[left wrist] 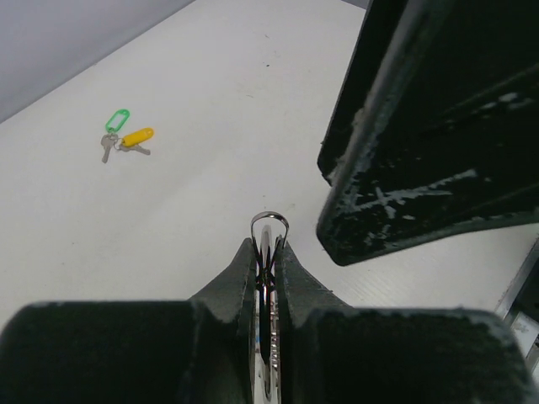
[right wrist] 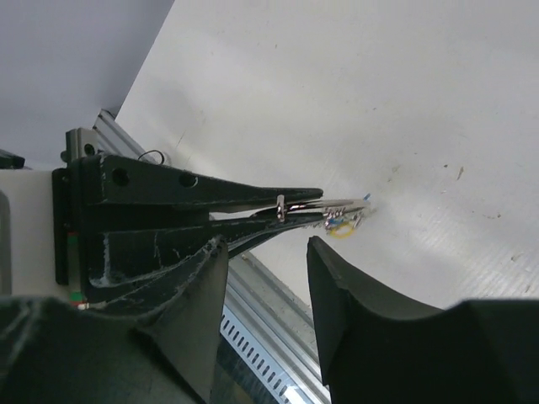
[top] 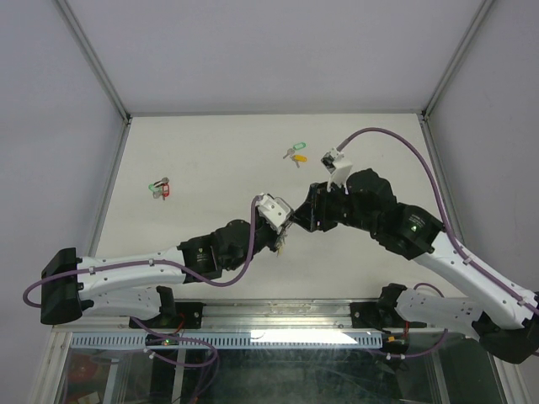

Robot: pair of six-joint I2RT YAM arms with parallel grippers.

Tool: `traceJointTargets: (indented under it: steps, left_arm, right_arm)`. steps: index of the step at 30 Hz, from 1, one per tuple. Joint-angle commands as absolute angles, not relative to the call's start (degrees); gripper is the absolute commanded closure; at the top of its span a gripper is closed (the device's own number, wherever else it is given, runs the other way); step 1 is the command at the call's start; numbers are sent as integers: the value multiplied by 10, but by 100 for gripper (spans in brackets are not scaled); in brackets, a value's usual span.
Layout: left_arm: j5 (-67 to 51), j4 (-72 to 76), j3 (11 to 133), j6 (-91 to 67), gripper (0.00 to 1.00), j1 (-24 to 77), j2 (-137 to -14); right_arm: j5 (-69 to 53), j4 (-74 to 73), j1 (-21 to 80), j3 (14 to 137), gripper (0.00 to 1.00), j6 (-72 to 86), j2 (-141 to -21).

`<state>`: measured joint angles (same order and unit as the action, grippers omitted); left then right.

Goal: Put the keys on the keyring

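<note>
Far to my left on the table (top: 210, 160) lies a small bunch with red and green tags (top: 160, 187), and I leave it alone. Nearer the middle, my left gripper (left wrist: 268, 252) is pressed together on the keyring (left wrist: 269, 220). It pinches the ring edge-on, so only a thin silver loop stands out past the fingertips. In the right wrist view a few small things hang off the ring, too blurred for me to name.

Toward the back of the table, well apart from both grippers, the keys (left wrist: 133, 137) lie flat. The green tag and the yellow tag are just beside each other, and nothing touches them.

Rightmost, my right gripper (right wrist: 265, 252) is spread and holds nothing. It sits just beside the left fingertips, and one of its fingers (left wrist: 421, 168) looms close by the ring, not touching it so far as I can tell.

I judge the step in hand to be presenting the ring: one gripper has it fixed, and the other has not yet brought anything to it. Neither the yellow nor the green key is threaded. The next move calls for my right gripper to close on the ring at the left fingertips. My left then has to open and let the right take the ring. The loop that shows is short and thin, so the aim must be fine.
</note>
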<state>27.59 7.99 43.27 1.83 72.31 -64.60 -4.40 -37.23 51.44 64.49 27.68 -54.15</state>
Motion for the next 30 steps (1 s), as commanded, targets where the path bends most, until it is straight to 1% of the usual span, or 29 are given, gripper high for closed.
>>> traceJointTargets:
  steps: [1, 4, 10, 18, 22, 25, 27, 29, 30]
  left_arm:
    - [254, 106, 461, 2, 100, 721, -631]
    - [251, 107, 459, 3, 100, 721, -625]
    - [246, 107, 459, 11, 100, 721, -619]
    - [262, 106, 455, 20, 100, 722, -606]
    - [266, 108, 456, 21, 100, 721, -605]
    - [264, 110, 456, 19, 100, 721, -606]
    - [263, 112, 455, 18, 100, 721, -606]
    - [261, 114, 455, 18, 100, 722, -606]
    - [259, 114, 455, 20, 99, 721, -606]
  right_arm:
    - [11, -308, 518, 636, 56, 311, -531]
    - [17, -292, 518, 630, 58, 316, -529]
    - [-10, -273, 517, 627, 62, 319, -547]
    - [-22, -276, 518, 615, 65, 323, -560]
    - [-24, -281, 518, 615, 69, 323, -564]
    - [-33, -272, 518, 614, 77, 323, -563]
    - [-48, -260, 518, 612, 87, 324, -562]
    - [-58, -250, 518, 613, 100, 324, -560]
    - [-57, -249, 518, 612, 100, 326, -557]
